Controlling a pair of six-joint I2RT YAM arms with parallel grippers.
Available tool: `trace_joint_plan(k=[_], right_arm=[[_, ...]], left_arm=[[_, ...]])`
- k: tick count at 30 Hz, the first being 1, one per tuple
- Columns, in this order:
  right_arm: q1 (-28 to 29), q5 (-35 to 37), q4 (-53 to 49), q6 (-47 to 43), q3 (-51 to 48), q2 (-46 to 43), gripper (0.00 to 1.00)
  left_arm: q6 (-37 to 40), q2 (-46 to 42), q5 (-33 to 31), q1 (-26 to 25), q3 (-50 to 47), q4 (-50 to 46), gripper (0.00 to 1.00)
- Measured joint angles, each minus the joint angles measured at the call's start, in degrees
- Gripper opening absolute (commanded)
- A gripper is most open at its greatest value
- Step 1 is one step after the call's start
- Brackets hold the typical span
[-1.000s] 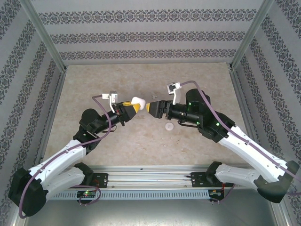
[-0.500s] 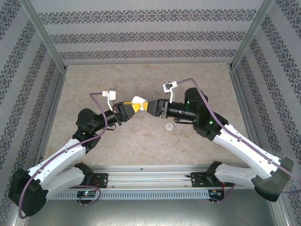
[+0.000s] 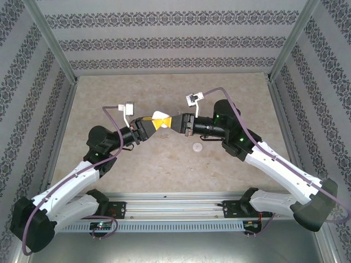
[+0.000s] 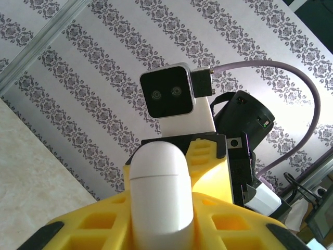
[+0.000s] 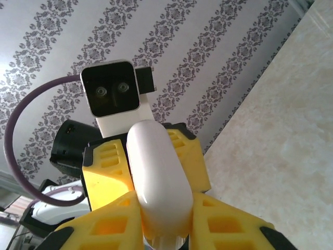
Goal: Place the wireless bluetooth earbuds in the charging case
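The charging case, a glossy white pebble with its lid seam closed, hangs in the air above the table's middle, pinched from both sides. My left gripper comes in from the left, and its yellow fingers hug the case. Meeting it from the right, my right gripper is shut on the case between its yellow fingers. Each wrist view shows the other arm's camera just behind the case. The earbuds are out of view.
A flat round white disc lies on the beige table just below the right wrist. Patterned walls and metal posts enclose the table on three sides. The arm bases sit on the rail at the near edge.
My right gripper has moved left to the case and closed its fingers on it. The case and my left gripper have risen slightly.
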Motion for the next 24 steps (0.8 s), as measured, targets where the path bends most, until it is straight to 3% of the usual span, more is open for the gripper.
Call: trace_joint_plan(k=[10, 19, 24], right_arm=[[-1.88, -2.6, -11.87, -8.92, 4.81, 0.63, 0.14], [-2.25, -5.29, -17.99, -15.47, 8.13, 1.55, 0.14], [-2.25, -5.92, -19.19, -16.79, 8.17, 2.36, 0.14]], left_arm=[[1.68, -1.84, 10.84, 8.22, 3.89, -7.23, 0.6], [11.56, -2.05, 19.43, 9.73, 8.17, -18.08, 0.67], [15.78, -1.62, 21.18, 9.73, 8.98, -23.63, 0.58]])
